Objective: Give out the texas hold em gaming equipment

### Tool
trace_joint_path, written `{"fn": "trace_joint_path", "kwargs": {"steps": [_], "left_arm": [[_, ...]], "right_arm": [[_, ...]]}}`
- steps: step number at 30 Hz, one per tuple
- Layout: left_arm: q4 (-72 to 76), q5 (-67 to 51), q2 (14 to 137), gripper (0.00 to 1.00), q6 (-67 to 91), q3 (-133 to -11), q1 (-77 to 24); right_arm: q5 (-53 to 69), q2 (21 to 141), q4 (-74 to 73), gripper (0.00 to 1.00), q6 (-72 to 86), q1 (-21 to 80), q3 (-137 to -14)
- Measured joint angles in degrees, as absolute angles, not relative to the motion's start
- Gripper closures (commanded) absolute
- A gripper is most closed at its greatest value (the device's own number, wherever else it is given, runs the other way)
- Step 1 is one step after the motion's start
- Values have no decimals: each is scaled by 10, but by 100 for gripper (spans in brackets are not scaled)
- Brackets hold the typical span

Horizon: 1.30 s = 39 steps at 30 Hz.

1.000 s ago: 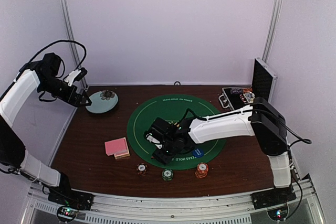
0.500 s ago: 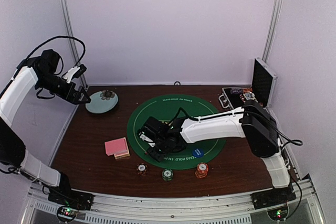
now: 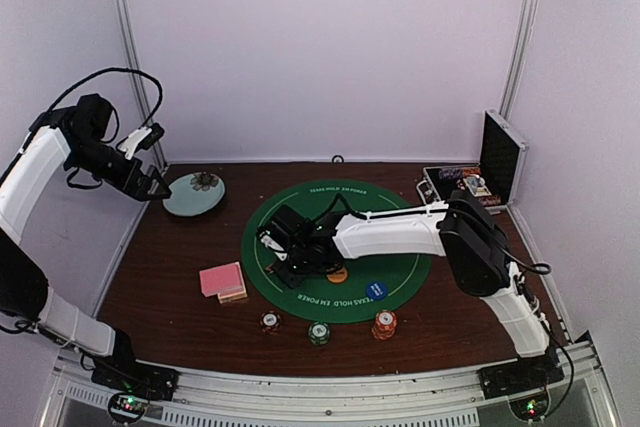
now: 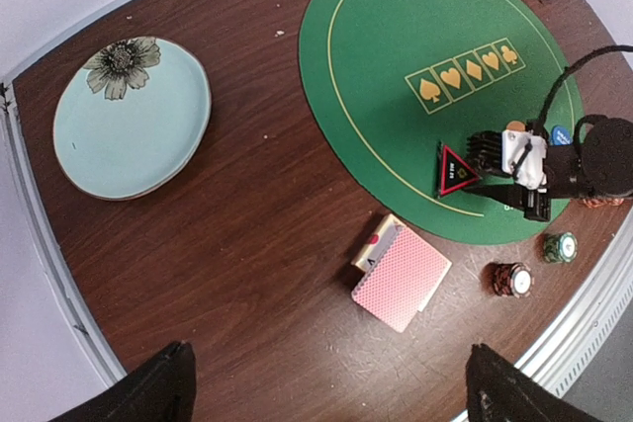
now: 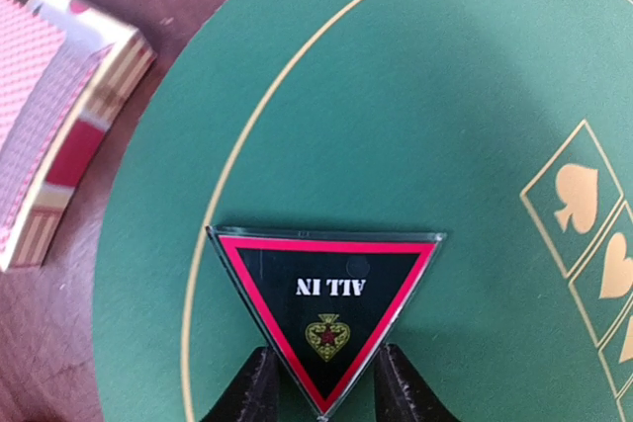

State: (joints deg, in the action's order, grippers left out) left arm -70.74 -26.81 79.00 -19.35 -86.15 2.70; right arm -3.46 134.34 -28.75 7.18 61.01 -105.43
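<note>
Two fingers (image 5: 252, 392), right end effector (image 5: 324, 390), mostly cropped

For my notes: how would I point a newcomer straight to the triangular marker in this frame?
Find the round green poker mat on the brown table. Near its left edge, nearest the pink-backed cards, the triangle marker sits with its tip between the fingers of the right gripper. It alone is triangular: black, red-bordered, lettered ALL IN.

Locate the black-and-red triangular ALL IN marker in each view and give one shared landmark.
Top external: not discernible; by the right gripper on the round green mat.
Left wrist: triangular marker, right of centre.
Right wrist: marker at bottom centre, between the fingers.
Shared landmark: pink-backed card deck.
</note>
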Motion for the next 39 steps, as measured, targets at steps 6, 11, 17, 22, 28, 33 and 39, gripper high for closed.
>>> {"fn": "trace_joint_path", "kwargs": {"steps": [6,11,17,22,28,33,39], "left_arm": [[-709,-269,785,3,-199,-861,27],[-709,-271,784,3,-201,-861,27],[-709,-273,782,2,-201,-861,27],[-710,-273,777,3,-205,-859,27],[-712,-273,775,2,-207,-859,27],[-714,-273,775,2,-211,-859,27],[-718,-275,775,2,-216,-859,27]], "right_arm": [[-35,1365,-287,64,67,589,-1088],[-36,1393,-297,64,62,577,-1135],[-34,1446,-323,63,57,569,-1228],[-30,1484,-338,58,57,565,-1294],[-20,1499,-343,45,57,561,-1331],[-20,1486,-351,28,57,555,-1326],[-39,1344,-331,25,69,555,-1146]]}}
